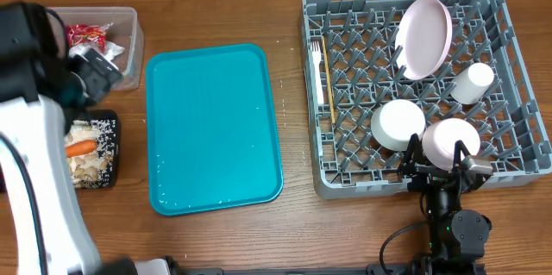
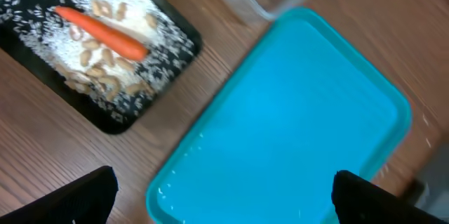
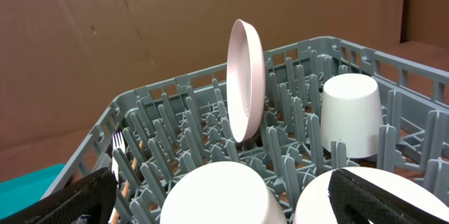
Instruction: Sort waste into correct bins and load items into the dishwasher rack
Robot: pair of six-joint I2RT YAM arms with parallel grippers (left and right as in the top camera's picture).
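Observation:
The grey dishwasher rack (image 1: pixel 509 68) holds the upright whitish-pink plate (image 1: pixel 424 38), a white cup (image 1: pixel 473 83), a white bowl (image 1: pixel 398 124), a pinkish bowl (image 1: pixel 448 137), a white fork (image 1: pixel 316 68) and a wooden stick (image 1: pixel 329 90). The black tray (image 1: pixel 112 171) holds the carrot (image 1: pixel 80 147), rice and beige scraps. The clear tub (image 1: pixel 131 46) holds the red wrapper (image 1: pixel 86 34) and something white. My left gripper (image 1: pixel 93 75) is open and empty, hovering over the teal tray's edge (image 2: pixel 224 196). My right gripper (image 1: pixel 438 159) is open and empty at the rack's front, above the bowls (image 3: pixel 224 203).
The large teal tray (image 1: pixel 211 128) lies bare between the bins and the rack. In the right wrist view the plate (image 3: pixel 245 80), cup (image 3: pixel 351 115) and fork (image 3: pixel 116 147) stand among the rack's pegs. A brown cardboard wall rises behind the rack.

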